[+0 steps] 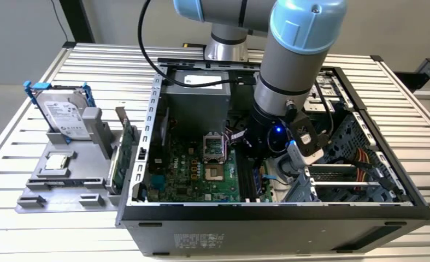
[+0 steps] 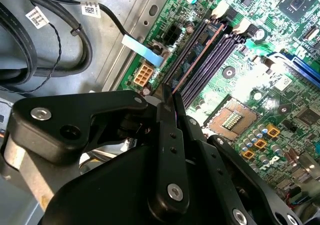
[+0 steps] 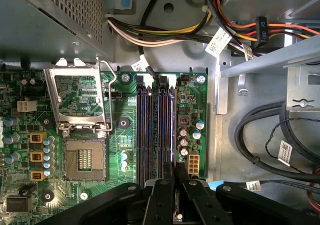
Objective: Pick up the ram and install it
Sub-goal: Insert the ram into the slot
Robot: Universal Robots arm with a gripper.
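Observation:
The ram (image 2: pixel 200 52) shows edge-on as a thin strip with a little blue, lying along the outermost memory slot of the motherboard (image 2: pixel 260 105). My gripper (image 2: pixel 169 102) is shut on the middle of its long edge, with the black fingers pinched together over the strip. In the first wrist view the ram (image 3: pixel 173 135) runs up from the gripper (image 3: pixel 175 174) along the slot nearest the board's edge. Whether it is seated or just above the slot I cannot tell. In the exterior view the gripper (image 1: pixel 258 158) is down inside the open computer case (image 1: pixel 273 218), over the motherboard.
The processor socket (image 3: pixel 82 157) stands open beside the slots. Cable bundles (image 3: pixel 165 32) and black cables (image 3: pixel 260 150) lie close by. Outside the case, at the exterior view's left, a grey fixture (image 1: pixel 62 188) holds a hard drive (image 1: pixel 63 114), a processor chip (image 1: pixel 57 162) and a green card (image 1: pixel 123 147).

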